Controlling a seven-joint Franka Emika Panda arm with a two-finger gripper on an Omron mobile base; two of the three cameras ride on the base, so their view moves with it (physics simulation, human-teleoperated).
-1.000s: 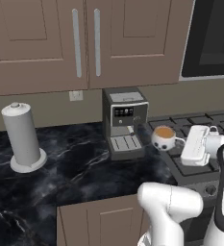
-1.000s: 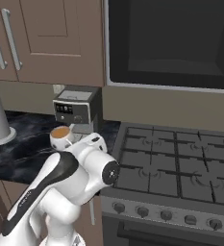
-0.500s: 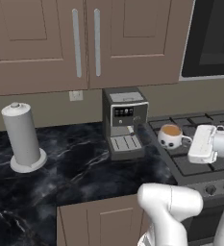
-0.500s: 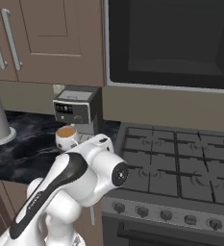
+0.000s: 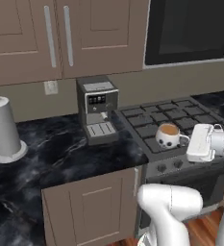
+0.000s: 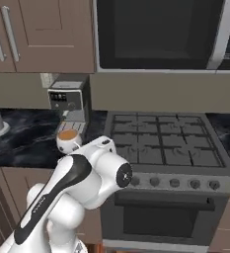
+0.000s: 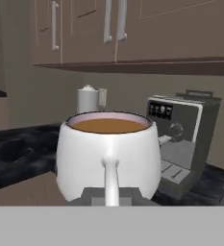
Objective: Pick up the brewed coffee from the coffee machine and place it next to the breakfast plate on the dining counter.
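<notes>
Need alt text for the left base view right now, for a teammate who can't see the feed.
The gripper holds the brewed coffee by its handle, upright in front of the counter and stove, to the right of the coffee machine. The machine stands on a black marble counter under brown cabinets, with a white paper towel roll at far left.

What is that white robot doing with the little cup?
The white robot arm is carrying the small round white cup of brown coffee. Its tool is shut on the cup's side handle, holding the cup upright in the air in front of the counter and black gas stove. The boxy grey and silver coffee machine sits on the black marble counter with nothing on its drip tray.
</notes>
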